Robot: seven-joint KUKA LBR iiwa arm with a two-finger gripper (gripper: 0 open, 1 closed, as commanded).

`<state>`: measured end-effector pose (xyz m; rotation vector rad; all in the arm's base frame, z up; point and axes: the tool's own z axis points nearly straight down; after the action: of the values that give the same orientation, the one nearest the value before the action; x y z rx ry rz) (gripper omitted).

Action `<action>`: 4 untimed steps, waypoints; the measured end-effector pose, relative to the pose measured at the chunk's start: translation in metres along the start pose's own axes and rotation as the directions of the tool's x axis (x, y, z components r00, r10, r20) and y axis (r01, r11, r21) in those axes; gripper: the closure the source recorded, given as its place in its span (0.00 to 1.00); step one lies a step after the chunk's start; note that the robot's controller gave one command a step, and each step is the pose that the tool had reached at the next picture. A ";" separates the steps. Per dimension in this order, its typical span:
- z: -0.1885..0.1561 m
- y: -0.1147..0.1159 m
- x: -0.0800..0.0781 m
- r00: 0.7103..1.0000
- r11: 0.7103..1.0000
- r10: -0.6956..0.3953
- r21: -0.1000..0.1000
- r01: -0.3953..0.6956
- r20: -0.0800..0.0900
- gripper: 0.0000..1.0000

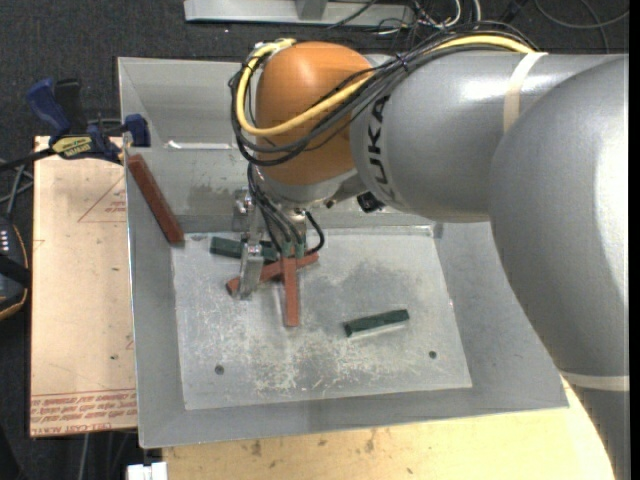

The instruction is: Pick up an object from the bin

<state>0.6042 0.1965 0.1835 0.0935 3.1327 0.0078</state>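
Note:
My gripper [268, 255] is low in the middle of the bin, right on top of two red-brown sticks that lie crossed. One stick [291, 298] runs toward the front; the other [240, 285] lies slanted under the gripper. A dark green block [224, 247] lies just left of the gripper, partly hidden by it. A dark green bar [376, 322] lies flat on the floor to the front right, apart from the gripper.
A long red-brown bar [155, 200] leans against the bin's left wall. The arm and its orange cover hang over the back of the bin and hide the floor there. Bare floor stretches along the front and right.

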 end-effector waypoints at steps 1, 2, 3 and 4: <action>0.046 -0.023 -0.002 0.995 0.995 -0.099 0.004 0.099 -0.006 0.00; 0.112 -0.045 -0.017 0.971 0.971 -0.238 0.002 0.238 -0.006 1.00; 0.112 -0.045 -0.017 0.971 0.971 -0.238 0.001 0.238 -0.006 1.00; 0.058 -0.054 -0.007 0.973 0.973 -0.230 0.002 0.231 -0.013 1.00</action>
<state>0.6083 0.1427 0.1252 -0.2717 3.1344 0.0019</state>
